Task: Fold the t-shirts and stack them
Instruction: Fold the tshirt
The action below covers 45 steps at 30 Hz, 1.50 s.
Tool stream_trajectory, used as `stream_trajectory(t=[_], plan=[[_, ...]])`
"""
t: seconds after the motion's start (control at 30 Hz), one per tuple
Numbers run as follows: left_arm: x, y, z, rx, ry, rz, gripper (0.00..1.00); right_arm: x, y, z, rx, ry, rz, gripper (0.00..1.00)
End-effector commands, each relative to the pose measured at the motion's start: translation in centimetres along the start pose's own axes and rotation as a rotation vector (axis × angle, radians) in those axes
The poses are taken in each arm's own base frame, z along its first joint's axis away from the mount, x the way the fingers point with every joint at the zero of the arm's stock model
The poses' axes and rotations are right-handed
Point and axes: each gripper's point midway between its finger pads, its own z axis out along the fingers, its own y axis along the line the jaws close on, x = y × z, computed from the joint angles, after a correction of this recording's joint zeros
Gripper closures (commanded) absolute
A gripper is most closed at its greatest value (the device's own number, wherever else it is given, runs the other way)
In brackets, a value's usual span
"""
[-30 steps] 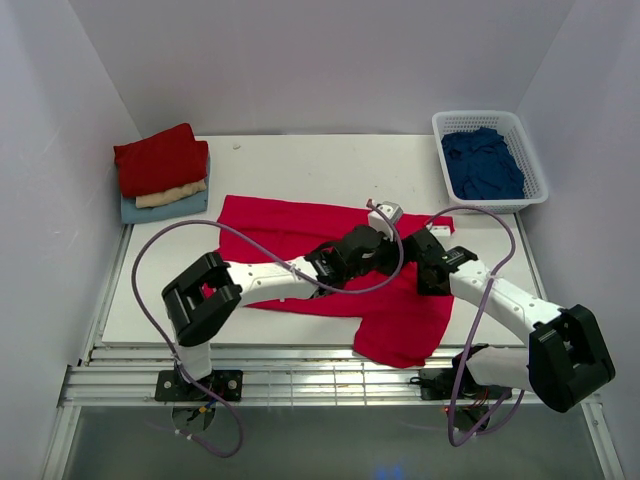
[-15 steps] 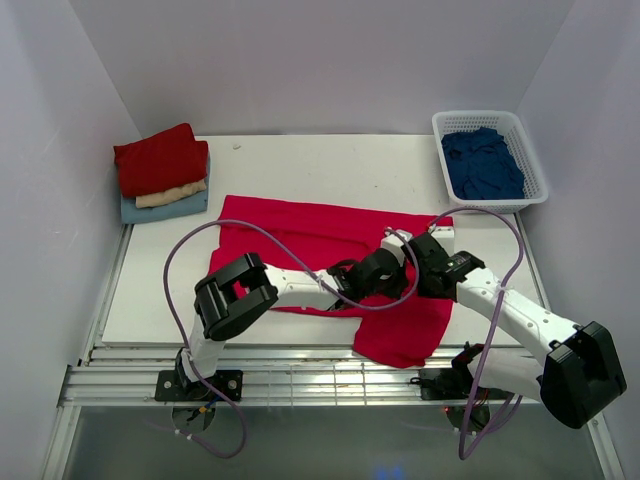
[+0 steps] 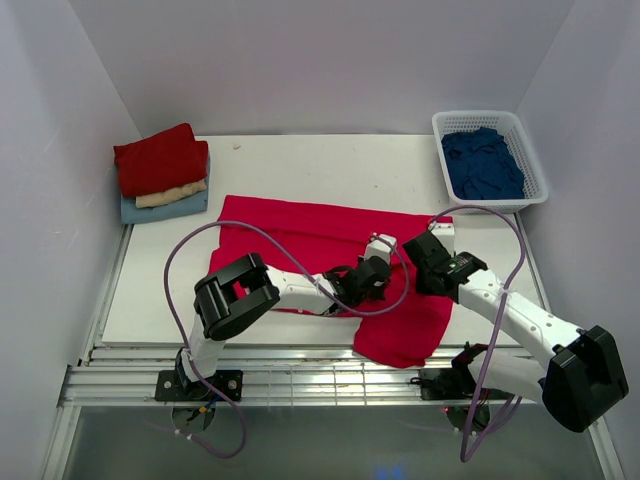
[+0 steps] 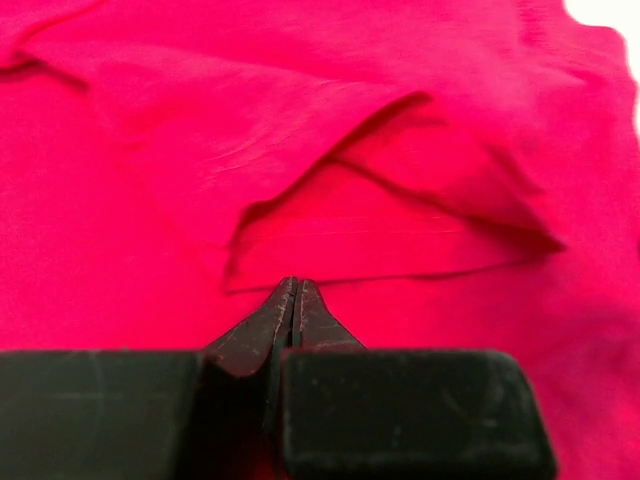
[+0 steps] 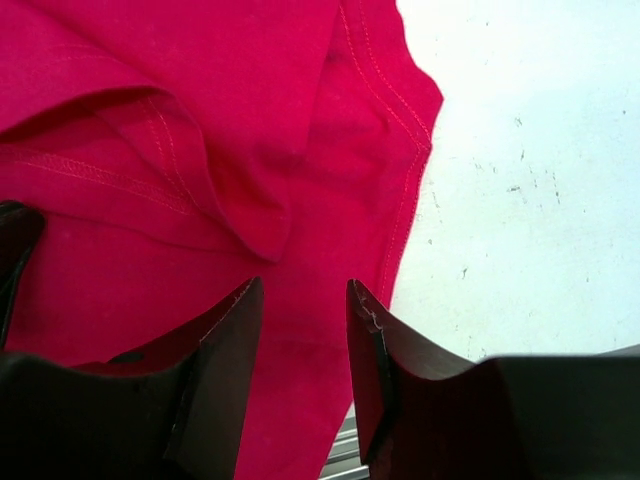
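Since a second ago the left arm has lowered its gripper to the cloth. Far left sits a folded stack (image 3: 158,165) of t-shirts. The crimson t-shirt (image 3: 300,225) lies spread across the table (image 3: 300,160). The left gripper (image 4: 294,290) is closed, tips on the cloth; whether it pinches a fold I cannot tell. The right gripper (image 5: 302,290) hangs parted and empty over the hem. A navy t-shirt (image 3: 482,165) fills the basket (image 3: 480,117).

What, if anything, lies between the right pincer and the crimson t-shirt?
Nothing visible does. The right pincer stands open directly over the crimson t-shirt, near its stitched hem, with only air between. The left pincer, jaws closed, is down at the same shirt off to one side, not in that path.
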Motion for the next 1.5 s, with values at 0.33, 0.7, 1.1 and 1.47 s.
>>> stream_trajectory(t=[0.33, 0.7, 1.1, 1.47], plan=[[-2.3, 3.5, -2.4, -0.142, -0.11, -0.022, 0.91, -5.3, 2.4, 3.0, 0.014, -0.163, 0.004, 0.55], [-2.6, 4.1, -4.1, -0.139, -0.128, -0.046, 0.91, -10.8, 4.9, 4.5, -0.017, -0.298, 0.009, 0.58], [-3.0, 4.8, -5.4, -0.152, -0.153, -0.07, 0.92, -10.5, 9.6, 8.1, -0.148, -0.252, -0.052, 0.65], [-4.2, 5.6, -6.5, -0.184, -0.194, -0.061, 0.92, -8.1, 11.5, 6.7, -0.279, -0.211, -0.081, 0.92]])
